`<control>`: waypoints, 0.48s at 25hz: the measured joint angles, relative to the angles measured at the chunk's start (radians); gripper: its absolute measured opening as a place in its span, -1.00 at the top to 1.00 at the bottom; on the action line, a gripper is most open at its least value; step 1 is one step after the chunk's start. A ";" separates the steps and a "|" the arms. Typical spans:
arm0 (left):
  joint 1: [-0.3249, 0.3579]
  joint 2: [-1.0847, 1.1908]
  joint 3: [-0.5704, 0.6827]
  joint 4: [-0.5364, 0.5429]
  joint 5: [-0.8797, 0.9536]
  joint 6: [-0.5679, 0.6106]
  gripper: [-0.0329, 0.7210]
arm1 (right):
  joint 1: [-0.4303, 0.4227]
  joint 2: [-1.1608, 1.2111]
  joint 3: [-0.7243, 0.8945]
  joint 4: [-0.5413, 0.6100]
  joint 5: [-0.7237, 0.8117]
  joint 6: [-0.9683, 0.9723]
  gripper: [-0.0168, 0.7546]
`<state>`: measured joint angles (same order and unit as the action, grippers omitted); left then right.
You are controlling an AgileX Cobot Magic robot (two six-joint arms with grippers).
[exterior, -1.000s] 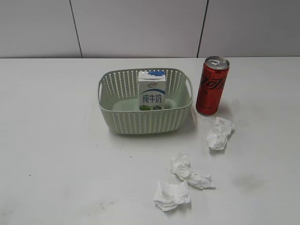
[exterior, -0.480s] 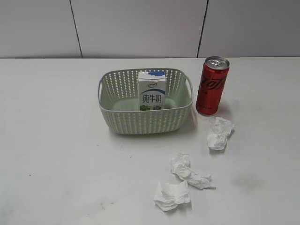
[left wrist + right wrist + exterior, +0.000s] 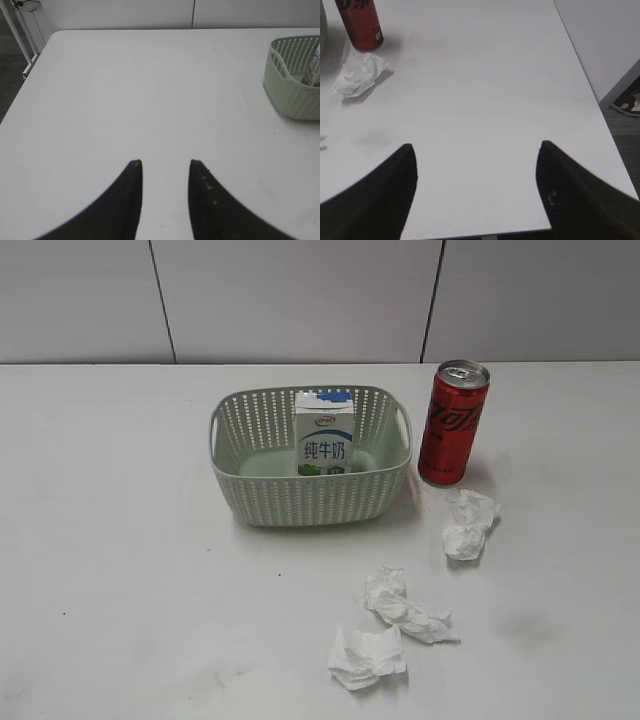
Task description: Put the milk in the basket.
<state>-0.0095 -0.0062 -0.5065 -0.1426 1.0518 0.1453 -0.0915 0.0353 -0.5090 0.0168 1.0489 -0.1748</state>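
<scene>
The milk (image 3: 324, 434), a small white carton with blue characters, stands upright inside the sage-green basket (image 3: 250, 490) at the table's middle. A sliver of the milk (image 3: 314, 67) and the basket (image 3: 290, 92) show at the right edge of the left wrist view. My left gripper (image 3: 165, 162) is open and empty over bare table, well left of the basket. My right gripper (image 3: 476, 145) is wide open and empty near the table's front right edge. Neither gripper shows in the exterior view.
A red soda can (image 3: 452, 424) stands right of the basket; it also shows in the right wrist view (image 3: 359, 25). Three crumpled tissues lie on the table: one by the can (image 3: 468, 524), two nearer the front (image 3: 403, 606) (image 3: 366, 658). The table edge (image 3: 600, 110) is at the right.
</scene>
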 joint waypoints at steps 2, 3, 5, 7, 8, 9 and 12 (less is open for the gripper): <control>0.000 0.000 0.000 0.000 0.000 0.000 0.29 | 0.012 -0.013 0.000 0.000 0.000 0.001 -0.53; 0.000 0.000 0.000 0.000 0.000 0.000 0.29 | 0.020 -0.020 0.000 0.000 0.000 0.002 -0.53; 0.000 0.000 0.000 0.000 0.000 0.000 0.29 | 0.037 -0.035 0.000 0.000 0.001 0.002 -0.53; 0.000 0.000 0.000 0.000 0.000 0.000 0.29 | 0.057 -0.041 0.000 0.000 0.001 0.003 -0.53; 0.000 0.000 0.000 0.000 0.000 0.000 0.29 | 0.068 -0.042 0.000 0.000 0.001 0.003 -0.53; 0.000 0.000 0.000 0.000 0.000 0.000 0.29 | 0.079 -0.042 0.000 0.000 0.001 0.003 -0.53; 0.000 0.000 0.000 0.000 0.000 0.000 0.29 | 0.108 -0.042 0.000 0.000 0.001 0.003 -0.53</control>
<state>-0.0095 -0.0062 -0.5065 -0.1426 1.0518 0.1453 0.0161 -0.0063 -0.5090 0.0168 1.0496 -0.1718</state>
